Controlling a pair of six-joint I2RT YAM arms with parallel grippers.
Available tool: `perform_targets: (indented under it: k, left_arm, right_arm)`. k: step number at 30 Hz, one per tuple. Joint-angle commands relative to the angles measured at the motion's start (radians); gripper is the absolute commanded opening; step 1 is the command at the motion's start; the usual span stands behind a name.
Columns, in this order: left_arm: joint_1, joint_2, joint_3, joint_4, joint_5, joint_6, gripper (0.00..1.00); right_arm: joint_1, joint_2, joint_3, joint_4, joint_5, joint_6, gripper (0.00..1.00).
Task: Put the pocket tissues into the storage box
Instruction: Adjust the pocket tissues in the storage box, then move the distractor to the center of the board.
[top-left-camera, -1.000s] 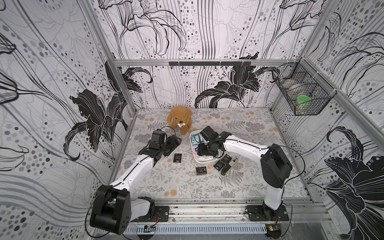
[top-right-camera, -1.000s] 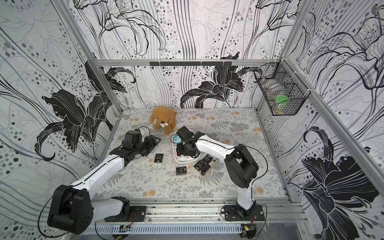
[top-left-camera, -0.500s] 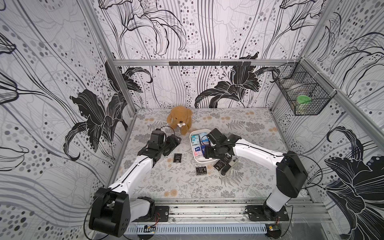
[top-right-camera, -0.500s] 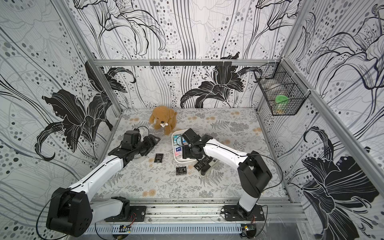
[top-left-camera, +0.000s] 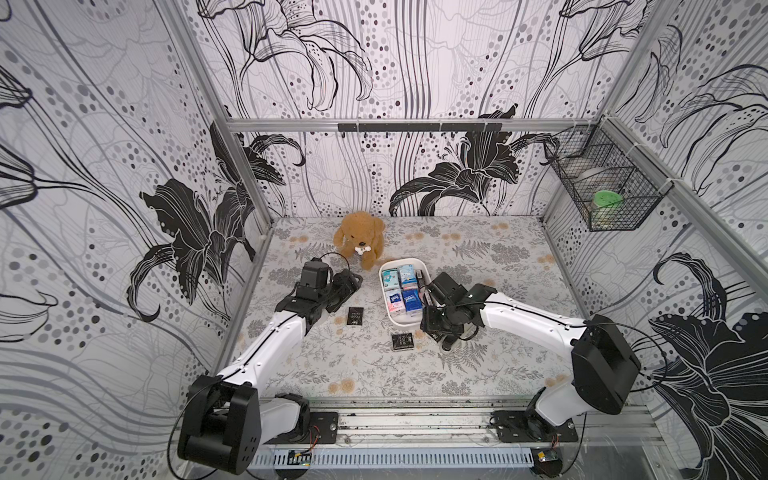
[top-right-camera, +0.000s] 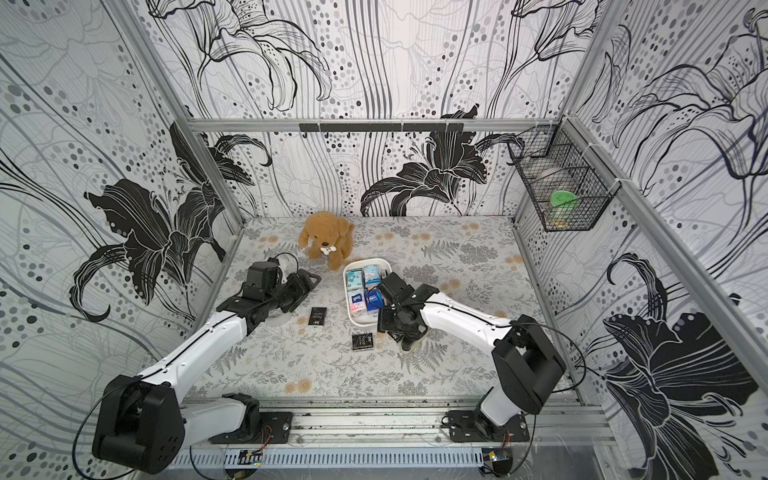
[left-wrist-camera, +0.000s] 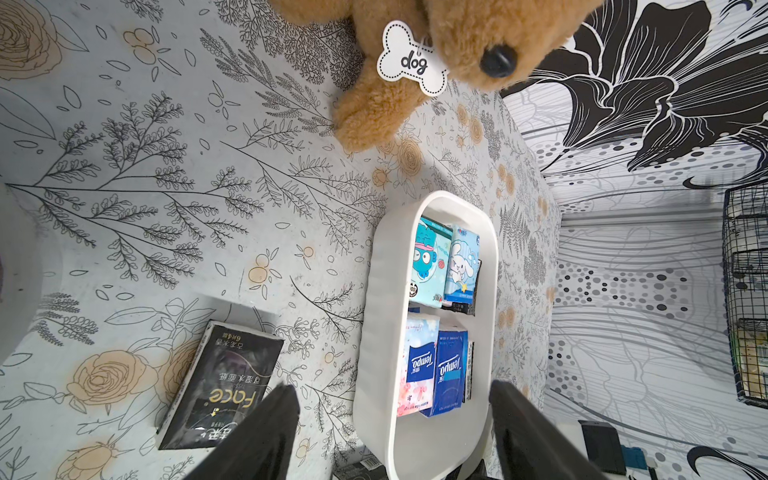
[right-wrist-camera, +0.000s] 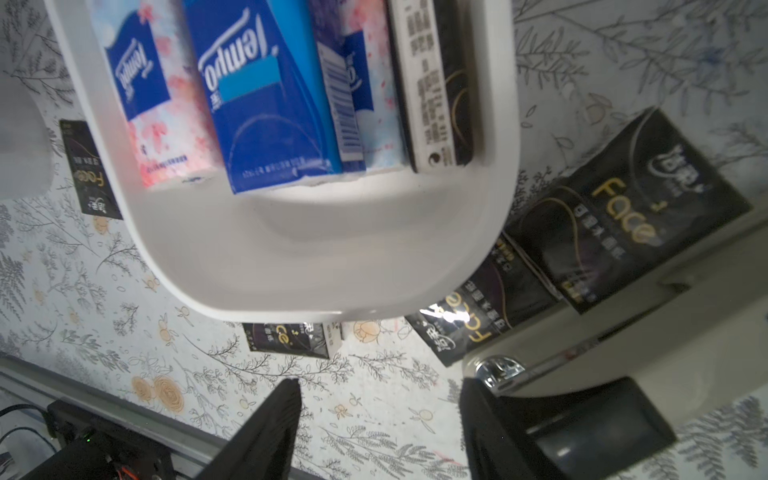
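The white storage box (top-left-camera: 385, 303) (top-right-camera: 348, 305) sits mid-table, with teal, light blue, pink-white and dark blue pocket tissues (top-left-camera: 402, 287) standing in it. In both top views, black pocket tissues lie on the table to its left (top-left-camera: 354, 316) (top-right-camera: 318, 316) and in front of it (top-left-camera: 402, 341) (top-right-camera: 362, 341). My right gripper (top-left-camera: 434, 328) (right-wrist-camera: 379, 381) hovers open and empty at the box's near right corner, over two more black packets (right-wrist-camera: 631, 212) (right-wrist-camera: 478, 320). My left gripper (top-left-camera: 349, 286) (left-wrist-camera: 392, 386) stands open and empty, left of the box (left-wrist-camera: 374, 332).
A brown plush dog (top-left-camera: 360, 239) sits behind the box. A long grey-and-black stapler-like object (right-wrist-camera: 582, 365) lies beside the black packets under my right gripper. A black wire basket (top-left-camera: 602, 195) hangs on the right wall. The metal rail (top-left-camera: 415, 419) runs along the front edge.
My right gripper has drawn back from over the box toward its near right corner, still open. The left arm has not moved.
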Motion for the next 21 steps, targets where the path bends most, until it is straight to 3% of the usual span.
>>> perform_targets:
  k: [1, 12, 21]
  left_arm:
    - [0.006, -0.010, -0.013, 0.037, 0.008, 0.002, 0.77]
    - [0.006, 0.006, -0.011, 0.054, 0.019, 0.000, 0.77]
    - [0.006, 0.002, -0.016, 0.053, 0.017, 0.003, 0.77]
  right_arm:
    - [-0.001, -0.009, -0.053, -0.024, 0.002, 0.042, 0.67]
    - [-0.027, -0.094, -0.168, -0.081, 0.053, 0.070, 0.68]
    - [-0.179, -0.084, -0.172, 0.005, 0.049, 0.060, 0.68]
